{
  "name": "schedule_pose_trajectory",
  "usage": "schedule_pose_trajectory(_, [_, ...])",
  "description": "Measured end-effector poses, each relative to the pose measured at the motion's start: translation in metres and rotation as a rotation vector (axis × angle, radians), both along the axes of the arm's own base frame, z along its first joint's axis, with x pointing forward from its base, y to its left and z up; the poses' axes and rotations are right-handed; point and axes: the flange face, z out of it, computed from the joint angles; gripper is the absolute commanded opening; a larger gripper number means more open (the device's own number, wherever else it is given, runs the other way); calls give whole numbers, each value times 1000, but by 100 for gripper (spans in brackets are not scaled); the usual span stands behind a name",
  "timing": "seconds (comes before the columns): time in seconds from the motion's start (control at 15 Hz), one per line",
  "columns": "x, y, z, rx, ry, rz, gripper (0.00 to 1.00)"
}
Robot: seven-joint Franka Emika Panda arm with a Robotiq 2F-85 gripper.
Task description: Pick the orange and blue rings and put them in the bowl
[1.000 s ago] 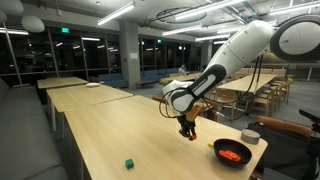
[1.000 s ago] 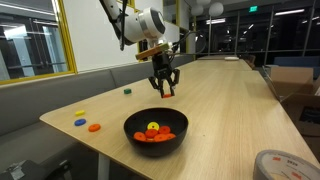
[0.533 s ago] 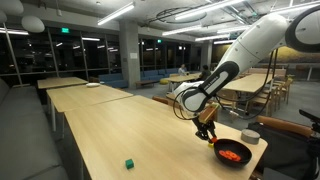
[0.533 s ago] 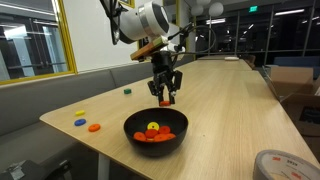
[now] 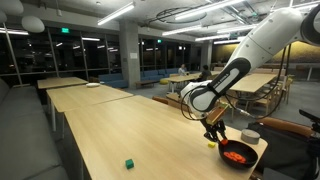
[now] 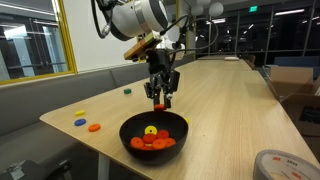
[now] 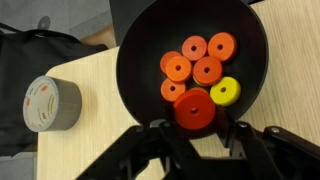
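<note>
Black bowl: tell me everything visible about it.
The black bowl is round and fairly deep, dark and smooth-looking. It sits upright on the pale wooden table near a corner. Inside lie six orange rings and one yellow ring. The gripper hangs above its rim, a seventh orange ring between its fingers.

No legible text, reddish marks on tape roll (image 7: pixel 66 108) core too small to read

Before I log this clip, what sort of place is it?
Probably an office canteen or common area: rows of long wooden tables, chairs, and ceiling strip lights.
</note>
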Motion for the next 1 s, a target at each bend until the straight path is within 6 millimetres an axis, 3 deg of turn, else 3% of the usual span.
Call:
schedule_pose_trajectory(0.6, [-28, -3, -6, 40, 24, -22, 17])
schedule_pose_trajectory(0.67, [-28, -2, -7, 55, 19, -15, 21])
schedule_pose_trajectory(0.73, [-27, -2, -8, 72, 12, -8, 67])
schedule_pose_trajectory(0.87, [-25, 0, -10, 107, -6, 7, 75])
schedule_pose_trajectory(1.0, [-22, 1, -11, 132, -31, 25, 90])
